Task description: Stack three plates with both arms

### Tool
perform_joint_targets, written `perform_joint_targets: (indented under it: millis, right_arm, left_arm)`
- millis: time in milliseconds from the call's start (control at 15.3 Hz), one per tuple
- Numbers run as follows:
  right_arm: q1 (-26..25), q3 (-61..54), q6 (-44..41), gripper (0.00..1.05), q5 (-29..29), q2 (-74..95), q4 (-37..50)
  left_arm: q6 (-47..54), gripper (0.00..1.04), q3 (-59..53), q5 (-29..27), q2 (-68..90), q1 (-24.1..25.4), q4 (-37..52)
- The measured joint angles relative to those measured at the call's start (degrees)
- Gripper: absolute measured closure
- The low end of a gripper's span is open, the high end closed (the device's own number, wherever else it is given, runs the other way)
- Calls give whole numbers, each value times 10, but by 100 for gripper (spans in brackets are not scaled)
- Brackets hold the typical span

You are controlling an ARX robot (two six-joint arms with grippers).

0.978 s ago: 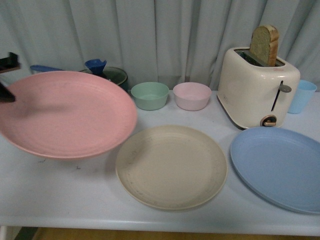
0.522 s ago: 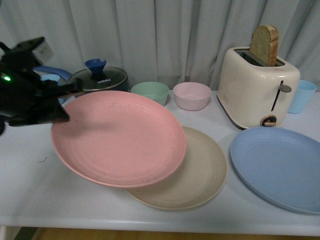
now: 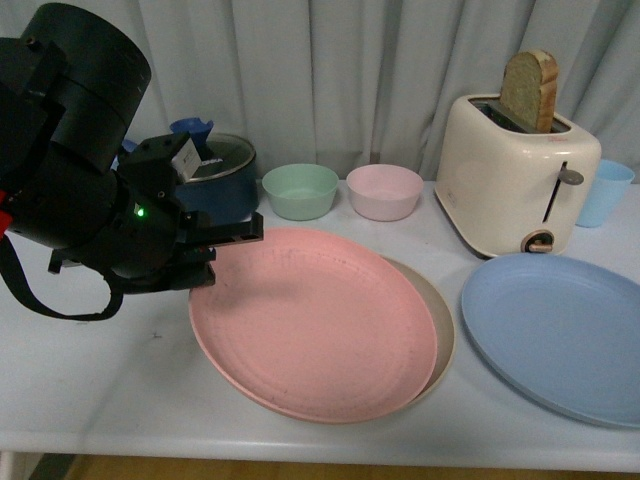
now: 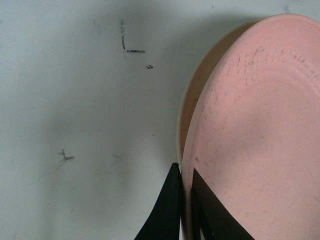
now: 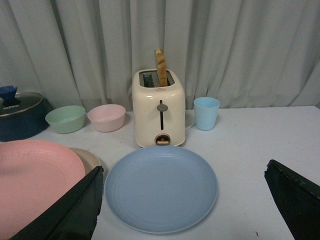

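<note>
My left gripper is shut on the left rim of the pink plate, which lies over the beige plate; only the beige plate's right edge shows. In the left wrist view the black fingers pinch the pink plate's rim, with the beige plate's edge just beneath. The blue plate lies flat at the right. In the right wrist view my right gripper is open and empty above the blue plate. The right arm is out of the front view.
A cream toaster with a slice of bread stands at the back right, a light blue cup beside it. A green bowl and a pink bowl stand at the back. A dark pot sits behind the left arm.
My left arm has carried the pink plate from the far left rightward and down, until it covers most of the beige plate. The blue plate has not moved.
</note>
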Motion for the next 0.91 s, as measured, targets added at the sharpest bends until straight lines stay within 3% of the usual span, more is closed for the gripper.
perform_joint_targets:
  millis: [130, 196, 261, 391, 457, 522, 587, 783, 913]
  right_arm:
    - [0, 0, 0, 6, 0, 0, 0]
    - [0, 0, 0, 6, 0, 0, 0]
    - [0, 0, 0, 6, 0, 0, 0]
    - [0, 0, 0, 6, 0, 0, 0]
    - [0, 0, 0, 6, 0, 0, 0]
    - [0, 0, 0, 6, 0, 0, 0]
    - [0, 0, 0, 6, 0, 0, 0]
    - [0, 0, 0, 6, 0, 0, 0]
    - [0, 0, 0, 6, 0, 0, 0]
  left_arm:
    - [0, 102, 50, -3, 64, -8, 3]
    - [0, 78, 62, 5, 80, -9, 7]
    - [18, 45, 12, 35, 36, -9, 101]
    - [44, 22, -93, 60, -77, 16, 262]
    - [64, 22, -125, 10, -93, 19, 385]
    - [97, 33, -171, -80, -94, 27, 525]
    - [116, 44, -242, -129, -93, 35, 610]
    - [137, 79, -370, -122, -178, 58, 728]
    - [138, 99, -418, -109, -239, 70, 728]
